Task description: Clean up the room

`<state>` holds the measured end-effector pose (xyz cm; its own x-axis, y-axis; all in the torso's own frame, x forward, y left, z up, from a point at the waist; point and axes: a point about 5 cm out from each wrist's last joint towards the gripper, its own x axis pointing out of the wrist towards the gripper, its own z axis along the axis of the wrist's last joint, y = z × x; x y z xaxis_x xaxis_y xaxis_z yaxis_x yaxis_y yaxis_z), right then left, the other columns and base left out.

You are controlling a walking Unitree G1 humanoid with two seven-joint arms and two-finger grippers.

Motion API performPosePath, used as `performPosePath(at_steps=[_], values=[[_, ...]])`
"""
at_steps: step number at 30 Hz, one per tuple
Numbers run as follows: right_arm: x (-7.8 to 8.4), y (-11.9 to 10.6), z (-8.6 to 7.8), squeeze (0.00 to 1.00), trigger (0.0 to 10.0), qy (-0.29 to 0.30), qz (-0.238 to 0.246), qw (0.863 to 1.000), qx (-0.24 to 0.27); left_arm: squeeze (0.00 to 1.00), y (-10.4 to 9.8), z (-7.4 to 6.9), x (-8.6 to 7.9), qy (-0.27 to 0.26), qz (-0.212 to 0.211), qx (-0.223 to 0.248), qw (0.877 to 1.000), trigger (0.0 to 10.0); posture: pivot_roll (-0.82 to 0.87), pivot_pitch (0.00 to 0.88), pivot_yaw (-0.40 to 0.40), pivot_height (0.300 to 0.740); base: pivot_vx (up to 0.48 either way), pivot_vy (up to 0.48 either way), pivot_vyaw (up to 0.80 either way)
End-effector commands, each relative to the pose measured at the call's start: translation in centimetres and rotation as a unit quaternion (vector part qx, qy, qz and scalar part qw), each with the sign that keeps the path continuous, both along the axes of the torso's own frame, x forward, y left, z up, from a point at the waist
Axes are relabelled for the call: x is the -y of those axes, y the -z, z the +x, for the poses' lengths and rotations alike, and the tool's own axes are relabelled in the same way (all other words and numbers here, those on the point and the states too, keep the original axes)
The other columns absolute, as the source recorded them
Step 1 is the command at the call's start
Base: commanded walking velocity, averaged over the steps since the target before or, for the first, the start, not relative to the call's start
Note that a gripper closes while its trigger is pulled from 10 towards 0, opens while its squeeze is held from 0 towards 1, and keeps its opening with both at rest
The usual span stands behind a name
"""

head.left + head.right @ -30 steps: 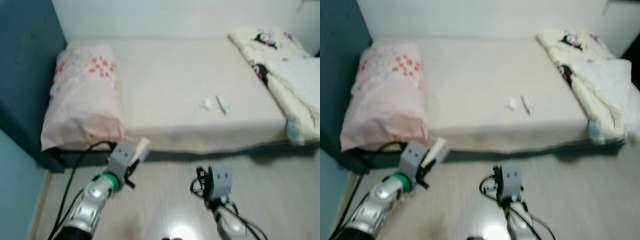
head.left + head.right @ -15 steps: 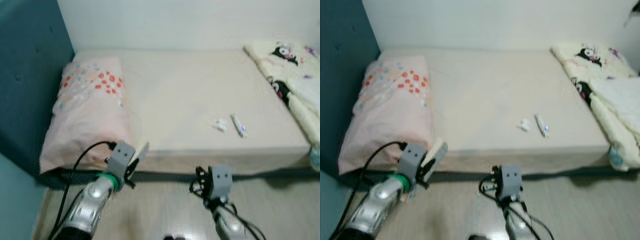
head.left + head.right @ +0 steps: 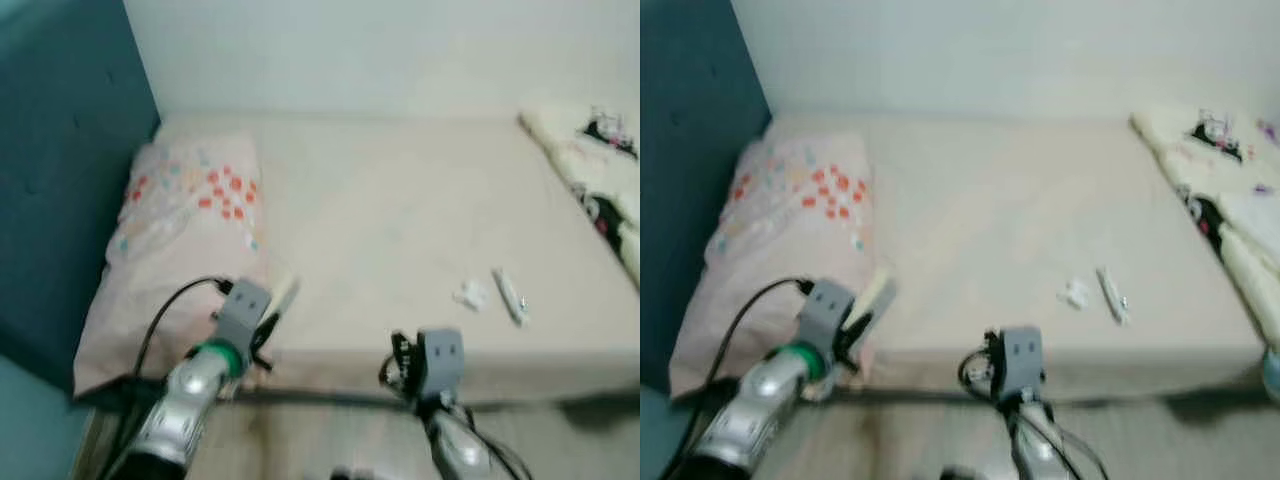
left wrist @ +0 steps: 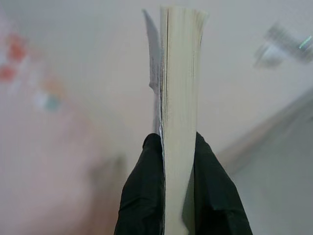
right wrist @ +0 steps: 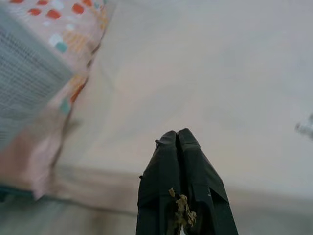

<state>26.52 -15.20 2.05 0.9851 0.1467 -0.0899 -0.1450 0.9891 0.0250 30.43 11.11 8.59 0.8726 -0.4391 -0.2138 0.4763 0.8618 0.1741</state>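
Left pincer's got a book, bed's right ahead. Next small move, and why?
Probably one more step toward the bed. The left pincer is shut on the book, low at the mattress edge beside the pillow; the small white items lie further in.

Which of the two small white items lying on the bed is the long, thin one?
The stick-shaped item, farther from the pillow. Its neighbour on the pillow side is a short crumpled lump; both lie on the mattress.

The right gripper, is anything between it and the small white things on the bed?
Nothing visible. The right gripper, shut and empty, is at the bed's near edge; bare sheet lies between it and the white things. The left gripper holds a book.
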Motion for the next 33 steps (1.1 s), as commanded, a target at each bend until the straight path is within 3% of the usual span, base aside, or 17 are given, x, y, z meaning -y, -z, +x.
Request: performPosePath(at_steps=[1, 5, 7, 9, 18, 20, 22, 23, 24, 25, 26, 31, 33], values=[[0.1, 0.5, -0.3, 0.0, 10.0, 0.005, 0.003, 1.0, -0.013, 0.0, -0.9, 0.0, -0.1, 0.007, -0.002, 0.027, 1.0, 10.0, 0.03, 0.062, 0.004, 0.74, 0.458, 0.0, 0.0], [0.1, 0.5, -0.3, 0.0, 10.0, 0.008, 0.004, 1.0, -0.014, 0.0, -2.3, 0.0, 1.2, 0.05, 0.012, 0.076, 0.996, 10.0, 0.03, 0.062, 0.004, 0.74, 0.228, 0.0, 0.0], [0.2, 0.5, -0.3, 0.0, 10.0, 0.01, 0.004, 1.0, -0.015, 0.0, -3.1, -0.6, 2.7, 0.102, 0.03, 0.122, 0.987, 10.0, 0.03, 0.062, 0.004, 0.74, 0.0, 0.0, 0.0], [0.2, 0.6, -0.3, 0.0, 10.0, 0.011, 0.003, 1.0, -0.015, 0.0, -3.3, -0.8, 3.1, 0.113, 0.032, 0.131, 0.984, 10.0, 0.03, 0.062, 0.004, 0.74, 0.0, 0.0, 0.0], [0.3, 0.7, -0.5, 0.0, 10.0, 0.009, -0.001, 1.0, -0.017, 0.0, -3.2, -0.8, 3.4, 0.102, 0.017, 0.126, 0.987, 10.0, 0.02, 0.06, 0.007, 0.725, 0.0, 0.0, 0.0], [0.2, 0.8, -0.6, 0.0, 10.0, 0.008, -0.002, 1.0, -0.019, 0.0, -3.7, -0.8, 3.1, 0.091, 0.017, 0.153, 0.984, 10.0, 0.02, 0.06, 0.007, 0.715, 0.0, 0.0, 0.0], [0.2, 0.8, -0.5, 0.0, 10.0, 0.008, -0.001, 1.0, -0.019, 0.0, -5.0, -0.7, 3.0, 0.079, 0.074, 0.251, 0.962, 10.0, 0.02, 0.06, 0.007, 0.705, 0.0, 0.0, 0.0], [0.2, 0.8, -0.5, 0.0, 10.0, 0.008, -0.001, 1.0, -0.019, 0.0, -5.0, -0.7, 3.0, 0.079, 0.074, 0.251, 0.962, 10.0, 0.02, 0.06, 0.007, 0.705, 0.0, 0.0, 0.0], [0.2, 0.7, -0.5, 0.0, 10.0, 0.007, -0.001, 1.0, -0.019, 0.0, -5.3, -0.8, 3.2, 0.087, 0.108, 0.293, 0.946, 10.0, 0.02, 0.06, 0.007, 0.7, 0.0, 0.0, 0.0], [0.2, 0.7, -0.5, 0.0, 10.0, 0.007, -0.001, 1.0, -0.019, 0.0, -5.3, -0.8, 3.2, 0.087, 0.108, 0.293, 0.946, 10.0, 0.02, 0.06, 0.007, 0.7, 0.0, 0.0, 0.0], [0.2, 0.7, -0.4, 0.0, 10.0, 0.007, 0.0, 1.0, -0.018, 0.0, -5.2, -1.1, 3.5, 0.103, 0.126, 0.313, 0.936, 10.0, 0.02, 0.06, 0.007, 0.695, 0.0, 0.0, 0.0], [0.0, 0.6, -0.2, 0.0, 10.0, 0.006, 0.001, 1.0, -0.016, 0.0, -4.5, -1.6, 4.0, 0.142, 0.153, 0.327, 0.922, 10.0, 0.02, 0.057, 0.007, 0.685, 0.0, 0.0, 0.0], [0.0, 0.5, -0.1, 0.0, 10.0, 0.005, 0.001, 1.0, -0.015, 0.0, -3.9, -1.9, 4.4, 0.163, 0.173, 0.338, 0.91, 10.0, 0.02, 0.057, 0.007, 0.675, 0.0, 0.0, 0.0]])
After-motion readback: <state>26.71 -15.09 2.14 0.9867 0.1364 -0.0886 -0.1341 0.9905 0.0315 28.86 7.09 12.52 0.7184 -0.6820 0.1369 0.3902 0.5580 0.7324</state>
